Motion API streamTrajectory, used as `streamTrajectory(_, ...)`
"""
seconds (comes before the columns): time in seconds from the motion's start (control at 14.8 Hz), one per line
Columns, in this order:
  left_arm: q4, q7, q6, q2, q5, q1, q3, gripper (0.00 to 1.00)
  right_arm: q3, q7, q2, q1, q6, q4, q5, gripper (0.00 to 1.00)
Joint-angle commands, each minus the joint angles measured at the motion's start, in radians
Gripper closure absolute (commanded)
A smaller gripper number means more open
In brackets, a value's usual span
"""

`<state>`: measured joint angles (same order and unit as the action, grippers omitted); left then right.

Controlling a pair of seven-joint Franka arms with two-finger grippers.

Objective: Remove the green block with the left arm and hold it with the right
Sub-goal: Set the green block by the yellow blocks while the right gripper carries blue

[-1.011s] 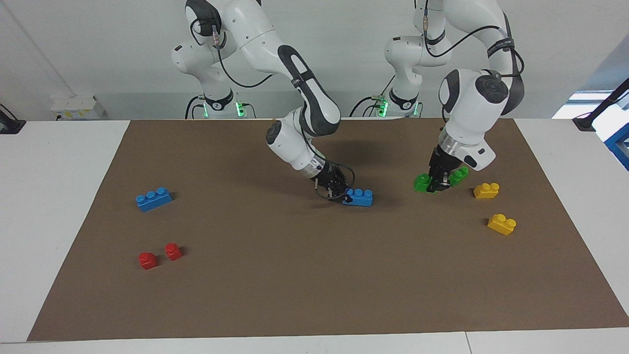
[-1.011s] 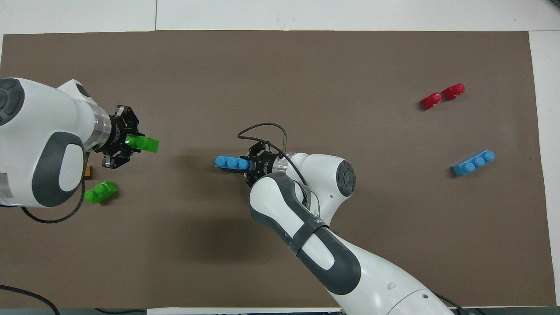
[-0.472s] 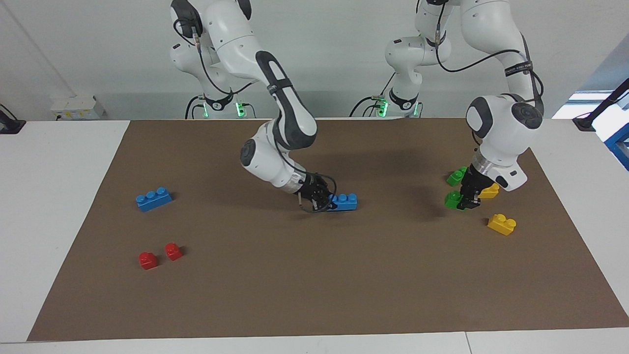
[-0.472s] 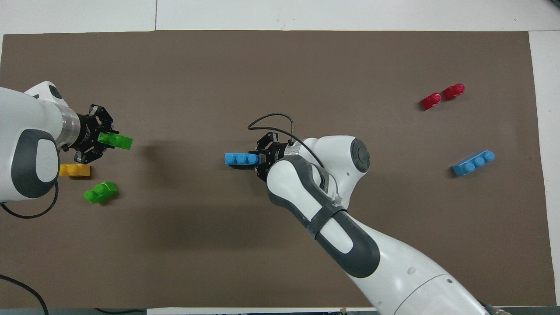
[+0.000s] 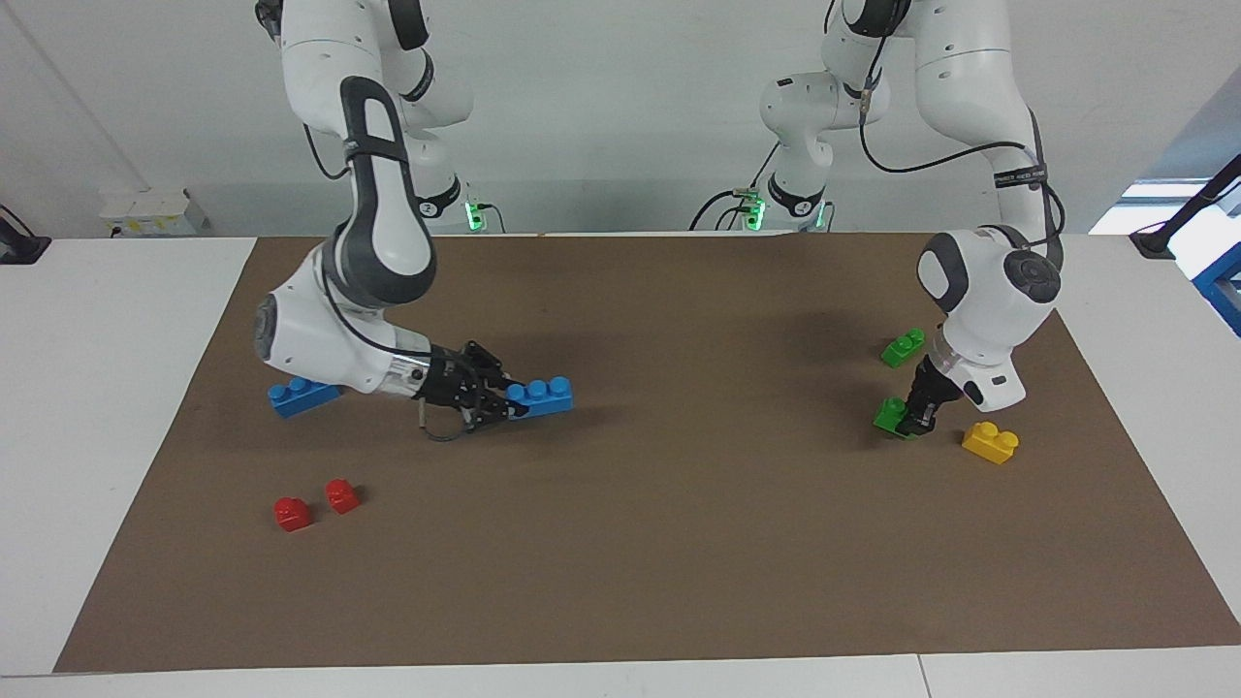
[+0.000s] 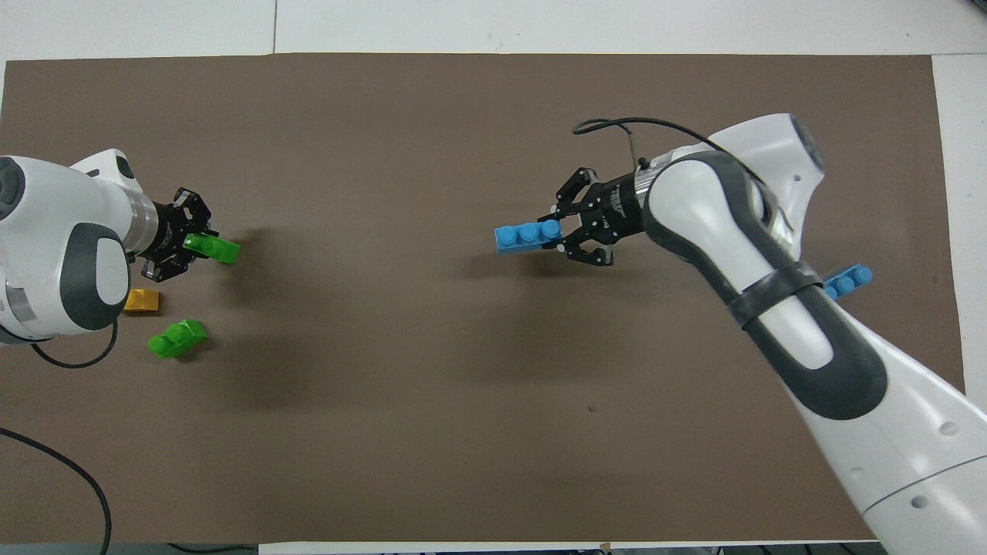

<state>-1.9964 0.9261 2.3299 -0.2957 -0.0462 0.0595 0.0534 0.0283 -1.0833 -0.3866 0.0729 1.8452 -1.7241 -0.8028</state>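
Gripping green block (image 5: 890, 415), left gripper (image 5: 916, 419), right gripper (image 5: 506, 404) clamping blue brick (image 5: 543, 395)

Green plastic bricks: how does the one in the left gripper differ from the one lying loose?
The bright-green plastic brick sits clamped in the left gripper; the other green plastic brick lies free on the brown mat, nearer the robots. The held one is partly covered by the gripper; the loose one shows whole. Both are small and studded.

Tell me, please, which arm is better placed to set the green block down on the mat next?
Left: the left gripper is shut on the green block, low over the mat. The right gripper holds a blue brick.
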Motion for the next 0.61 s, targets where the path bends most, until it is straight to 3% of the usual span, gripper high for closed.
streamTrajectory(0.0, 0.031, -0.062, -0.003, -0.040, 0.067, 0.010, 0.006, 1.00, -0.016, 0.130, 0.006, -0.118, -0.087, -0.005, 0.049, 1.00)
streamTrajectory(0.34, 0.027, -0.069, 0.009, -0.053, 0.086, -0.003, 0.006, 1.00, -0.019, 0.261, -0.009, -0.263, -0.139, 0.006, 0.125, 1.00)
streamTrajectory(0.4, 0.028, -0.084, 0.009, -0.053, 0.086, -0.004, 0.008, 0.44, -0.019, 0.282, -0.020, -0.281, -0.150, 0.009, 0.135, 1.00)
streamTrajectory(0.47, 0.030, -0.088, 0.005, -0.048, 0.086, -0.004, 0.008, 0.00, -0.019, 0.301, -0.040, -0.297, -0.161, 0.035, 0.140, 1.00)
streamTrajectory(0.54, 0.033, -0.090, -0.004, -0.042, 0.086, -0.001, 0.010, 0.00, -0.019, 0.324, -0.073, -0.314, -0.190, 0.075, 0.151, 1.00)
